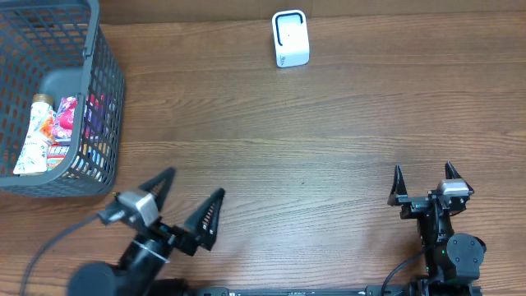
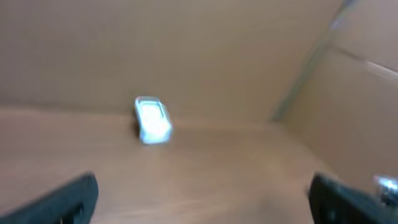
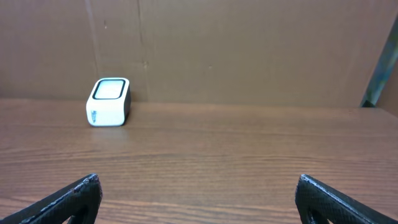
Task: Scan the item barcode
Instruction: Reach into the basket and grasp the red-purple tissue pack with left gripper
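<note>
Evidently at the outset: left end effector [image 1: 195, 183] and right end effector [image 1: 423, 168] gape empty; items [image 1: 37, 136] lie unpicked in the basket [image 1: 105, 90], the scanner [image 1: 290, 39] well apart on the tabletop [image 1: 329, 156].

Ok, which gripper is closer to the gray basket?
Left. The left gripper sits open just off the near right corner of the basket, close to it but not touching. The right gripper is far off on the opposite side.
</note>
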`<act>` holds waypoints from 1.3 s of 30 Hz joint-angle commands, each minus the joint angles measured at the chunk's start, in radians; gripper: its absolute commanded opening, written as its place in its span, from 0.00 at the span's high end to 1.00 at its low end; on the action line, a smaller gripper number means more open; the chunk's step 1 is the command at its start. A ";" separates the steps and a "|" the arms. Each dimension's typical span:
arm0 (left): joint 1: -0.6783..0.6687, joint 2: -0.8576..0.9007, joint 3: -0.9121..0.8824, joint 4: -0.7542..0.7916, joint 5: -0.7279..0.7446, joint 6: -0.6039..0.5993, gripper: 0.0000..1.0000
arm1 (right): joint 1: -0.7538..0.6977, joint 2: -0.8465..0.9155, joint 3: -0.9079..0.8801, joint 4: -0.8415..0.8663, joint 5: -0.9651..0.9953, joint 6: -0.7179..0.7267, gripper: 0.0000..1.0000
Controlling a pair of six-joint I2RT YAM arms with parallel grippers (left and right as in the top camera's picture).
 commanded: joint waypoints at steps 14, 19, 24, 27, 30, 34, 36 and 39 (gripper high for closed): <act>0.024 1.178 1.556 -1.029 -0.423 0.342 0.00 | 0.005 -0.010 -0.010 0.008 0.006 -0.006 0.00; 0.158 1.431 1.942 -1.147 -0.423 0.276 0.00 | 0.005 -0.010 -0.010 0.008 0.006 -0.006 0.00; 0.451 1.516 2.033 -1.064 -0.408 -0.035 0.00 | 0.005 -0.010 -0.010 0.008 0.006 -0.006 0.00; 0.567 1.527 2.033 -1.035 -0.409 -0.140 0.00 | 0.005 -0.010 -0.010 0.008 0.006 -0.006 0.00; 0.644 1.540 2.033 -1.034 -0.409 -0.171 0.00 | 0.005 -0.010 -0.010 0.008 0.006 -0.006 0.00; 0.680 1.561 2.023 -1.042 -0.441 -0.171 0.00 | 0.005 -0.010 -0.010 0.008 0.006 -0.006 0.00; 0.680 1.580 2.018 -1.042 -0.455 -0.171 0.00 | 0.005 -0.010 -0.010 0.008 0.006 -0.006 0.00; 0.678 1.625 2.016 -1.042 -0.459 -0.172 0.00 | 0.005 -0.010 -0.010 0.008 0.006 -0.006 0.00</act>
